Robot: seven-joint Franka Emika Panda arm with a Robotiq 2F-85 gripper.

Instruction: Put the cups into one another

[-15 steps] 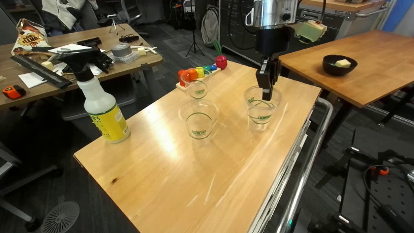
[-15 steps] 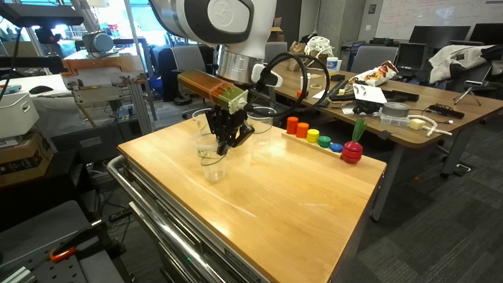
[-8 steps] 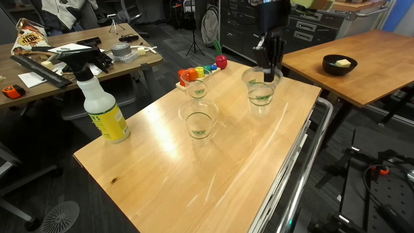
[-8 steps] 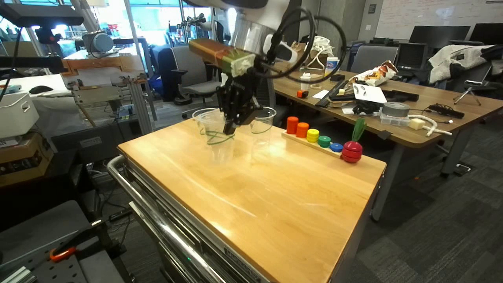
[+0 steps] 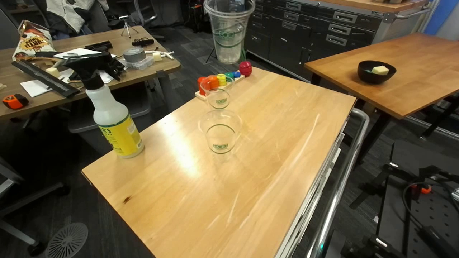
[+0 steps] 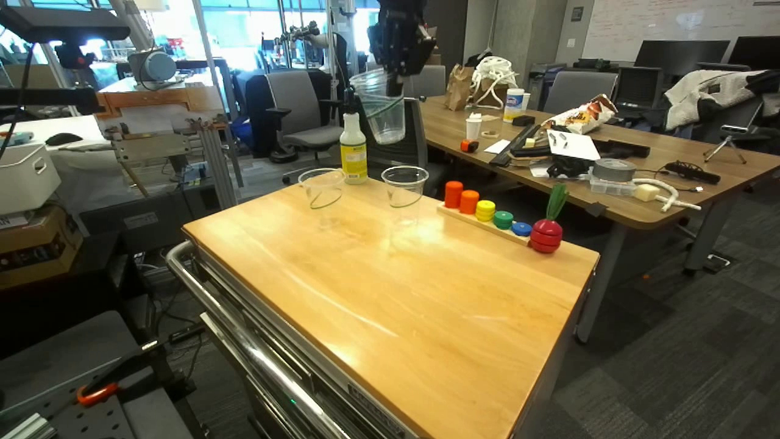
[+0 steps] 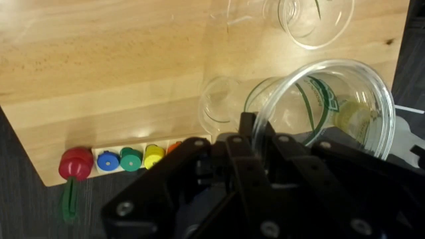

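Note:
Two clear cups stand upright and apart on the wooden table: a nearer cup (image 5: pixel 220 141) and a farther cup (image 5: pixel 217 100). They also show in an exterior view as the left cup (image 6: pixel 323 194) and right cup (image 6: pixel 405 189). My gripper (image 6: pixel 395 88) is shut on the wall of a held pair of nested cups (image 6: pixel 385 116), raised above the table and slightly tilted. Doubled rims and green rings show on the nested cups (image 5: pixel 229 34). In the wrist view the gripper (image 7: pixel 253 127) pinches their rim (image 7: pixel 386 109); a standing cup (image 7: pixel 217 103) lies partly behind them.
A white-and-yellow spray bottle (image 5: pixel 122 125) stands at the table (image 5: pixel 251 200) edge, also in an exterior view (image 6: pixel 353 152). A colored peg toy (image 6: pixel 484 210) and a red radish toy (image 6: pixel 546 235) sit along another edge. A black bowl (image 5: pixel 373 77) is on a separate table.
My gripper, shut on the nested cups, has lifted them high off the table and carried them toward the standing cups' side. The two standing cups have not moved.

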